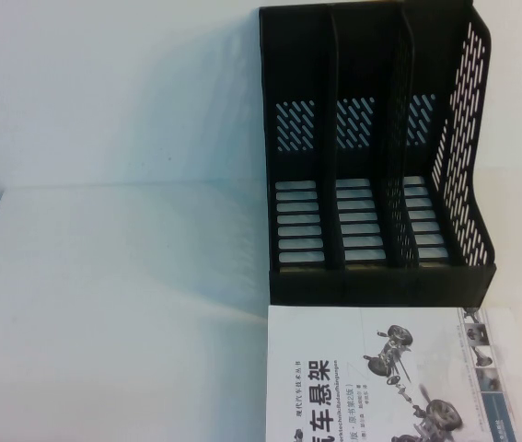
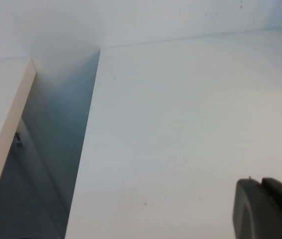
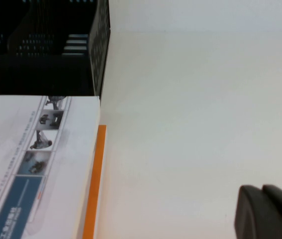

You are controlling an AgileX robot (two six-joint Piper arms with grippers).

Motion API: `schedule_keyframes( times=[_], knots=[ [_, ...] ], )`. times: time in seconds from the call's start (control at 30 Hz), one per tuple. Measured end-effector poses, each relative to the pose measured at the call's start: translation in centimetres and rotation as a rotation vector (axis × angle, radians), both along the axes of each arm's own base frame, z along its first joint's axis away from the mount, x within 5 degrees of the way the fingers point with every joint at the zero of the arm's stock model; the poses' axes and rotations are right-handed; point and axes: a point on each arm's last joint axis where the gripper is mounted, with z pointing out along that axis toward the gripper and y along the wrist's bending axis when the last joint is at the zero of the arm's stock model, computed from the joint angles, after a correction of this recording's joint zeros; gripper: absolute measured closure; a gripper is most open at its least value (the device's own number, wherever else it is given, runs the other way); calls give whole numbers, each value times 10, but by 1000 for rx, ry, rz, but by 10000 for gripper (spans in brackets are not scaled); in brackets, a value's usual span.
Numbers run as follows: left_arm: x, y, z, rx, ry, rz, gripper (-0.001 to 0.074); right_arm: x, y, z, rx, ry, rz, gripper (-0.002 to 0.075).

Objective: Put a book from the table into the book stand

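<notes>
While the book [image 1: 389,378] reading "车悬架" lies before the book stand [image 1: 377,152], each pincer is shut and empty.

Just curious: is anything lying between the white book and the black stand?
Nothing: in the high view the white-covered book lies right against the black plastic book stand. Neither gripper appears there.
</notes>
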Motion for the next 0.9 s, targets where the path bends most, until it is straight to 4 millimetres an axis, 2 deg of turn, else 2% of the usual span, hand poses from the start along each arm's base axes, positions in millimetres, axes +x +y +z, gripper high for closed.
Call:
schedule_keyframes(
  times=[0.9],
  knots=[
    [1, 0, 2, 0, -22, -2, 738, 0, 0, 0, -2, 0, 0, 728]
  ],
)
